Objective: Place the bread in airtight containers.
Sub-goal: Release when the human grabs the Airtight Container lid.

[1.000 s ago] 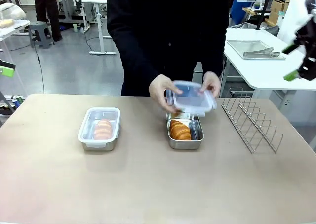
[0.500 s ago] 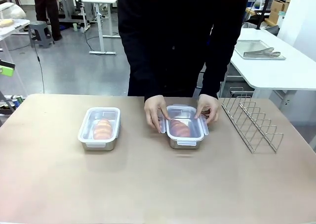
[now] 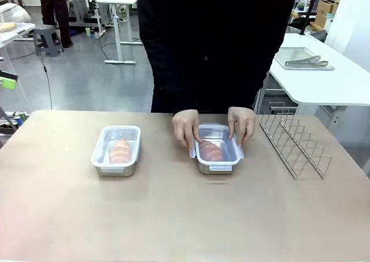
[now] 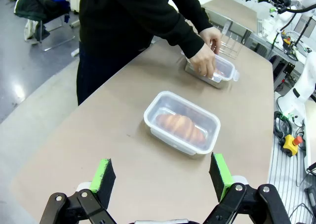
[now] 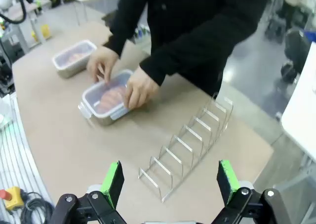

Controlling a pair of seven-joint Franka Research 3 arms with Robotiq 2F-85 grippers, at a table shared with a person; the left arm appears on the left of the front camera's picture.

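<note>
Two steel airtight containers stand on the tan table, each with a croissant under a clear lid. The left container [image 3: 116, 151] [image 4: 182, 122] [image 5: 74, 58] holds bread [image 3: 120, 150] [image 4: 180, 126] and stands alone. On the right container [image 3: 216, 152] [image 4: 216, 70] [image 5: 107, 101], with bread [image 3: 210, 150] [image 5: 111, 98] inside, the person's two hands [image 3: 185, 129] [image 3: 241, 123] press the lid's sides. My left gripper [image 4: 163, 176] hovers open high above the table's end, well short of the left container. My right gripper [image 5: 171, 180] is open too, raised short of the wire rack [image 5: 185, 146].
The wire rack [image 3: 295, 143] stands at the table's right side. A white side table behind it carries a flat metal tray [image 3: 300, 57] with tongs. The person in black stands at the far edge.
The person has lowered the clear lid onto the right container and now presses it down with both hands. The right arm has left the front view.
</note>
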